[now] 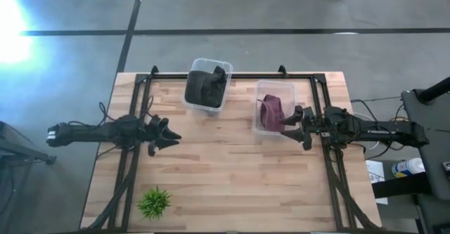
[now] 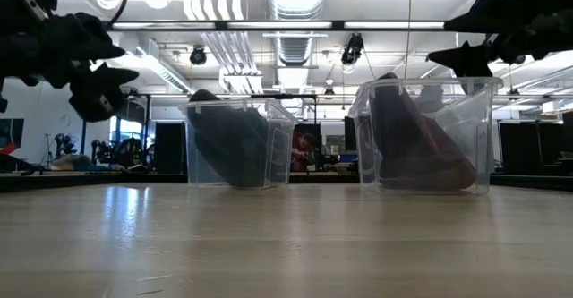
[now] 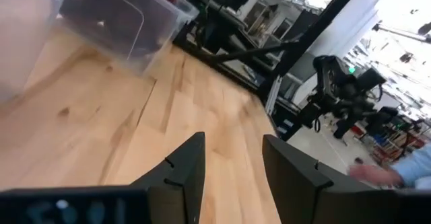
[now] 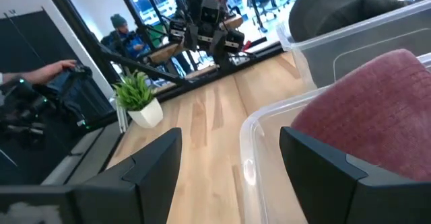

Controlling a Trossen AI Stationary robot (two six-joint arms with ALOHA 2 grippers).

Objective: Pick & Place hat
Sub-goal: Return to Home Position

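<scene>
Two hats lie in two clear bins at the table's far side. A maroon hat is in the right bin. A dark hat fills the left bin. My right gripper is open and hovers at the right bin's right rim, above the maroon hat and apart from it. My left gripper is open above bare wood on the table's left half, pointing toward the bins.
A small green potted plant stands near the table's near left corner. Black frame rails run along the table's left, right and far sides. Bare wood spans the middle and the near half. People show in the room beyond the table.
</scene>
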